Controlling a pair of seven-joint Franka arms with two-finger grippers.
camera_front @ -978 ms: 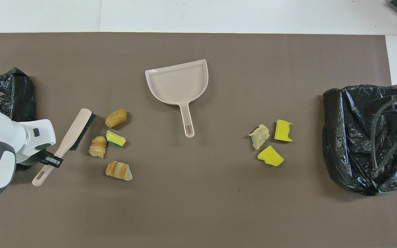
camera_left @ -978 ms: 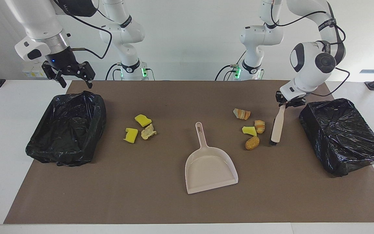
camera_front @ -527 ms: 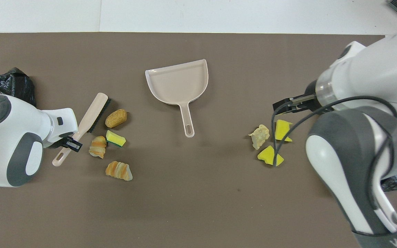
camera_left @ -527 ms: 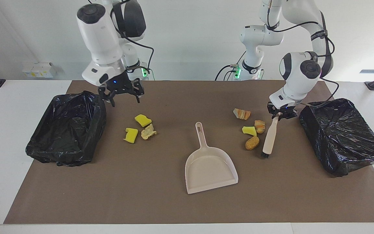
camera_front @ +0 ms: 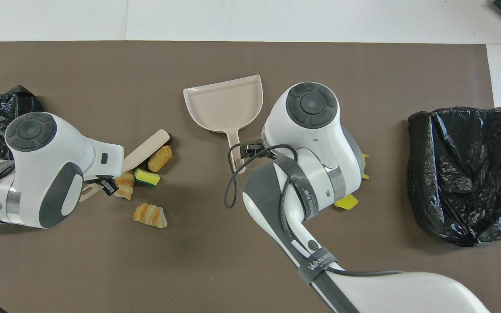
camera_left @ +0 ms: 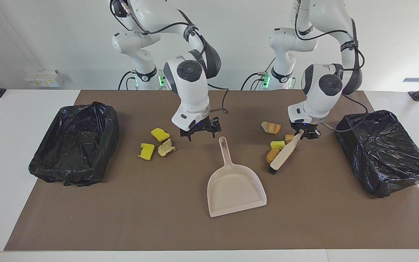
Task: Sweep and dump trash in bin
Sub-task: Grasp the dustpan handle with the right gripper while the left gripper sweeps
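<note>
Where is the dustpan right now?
The dustpan lies flat mid-table between the two scrap groups, handle toward the robots; the open right pincer hangs just beside the handle's tip.

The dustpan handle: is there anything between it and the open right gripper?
Nothing visible. The right gripper hangs open just beside the dustpan handle, with only bare mat between them; the nearest scrap lies off toward the right arm's end.

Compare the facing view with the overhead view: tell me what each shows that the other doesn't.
Facing only: all three scraps toward the right arm's end.
Overhead only: nothing extra; the right arm hides most of those scraps.
Both: the left gripper shut on the brush against the other scraps, and both bins.
</note>
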